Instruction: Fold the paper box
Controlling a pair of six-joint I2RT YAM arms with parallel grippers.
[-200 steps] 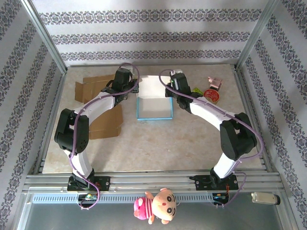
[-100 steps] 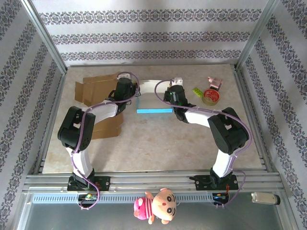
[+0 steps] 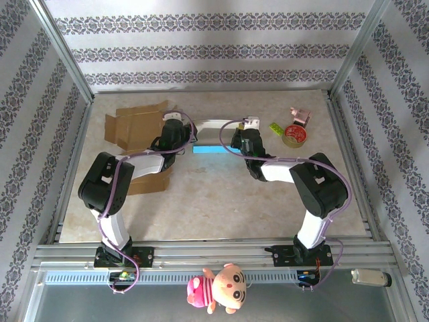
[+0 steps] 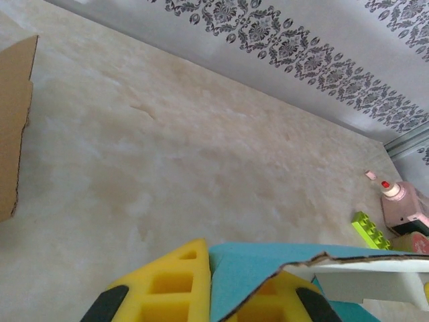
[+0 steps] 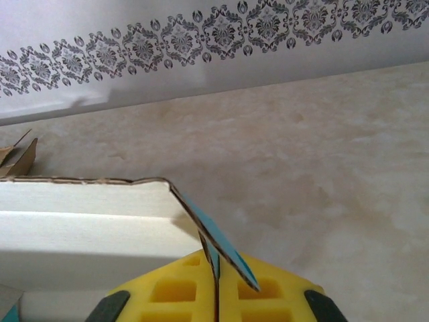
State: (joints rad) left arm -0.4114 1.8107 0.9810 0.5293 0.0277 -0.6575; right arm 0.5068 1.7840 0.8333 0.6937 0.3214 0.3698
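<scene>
Since a second ago, the paper box (image 3: 216,149) has tipped: less of its white inside shows and more of its blue side. Both arms now sit lower. Box position: far middle of the table (image 3: 221,201), between the two grippers. Left gripper (image 3: 190,138) is clamped on the box's left wall, its yellow pads (image 4: 175,285) pinching blue card. Right gripper (image 3: 236,139) is clamped on the right wall, its pads (image 5: 261,295) pressed against the card edge. Flat cardboard (image 3: 134,124) lies to the left and a tape roll (image 3: 293,135) to the right.
</scene>
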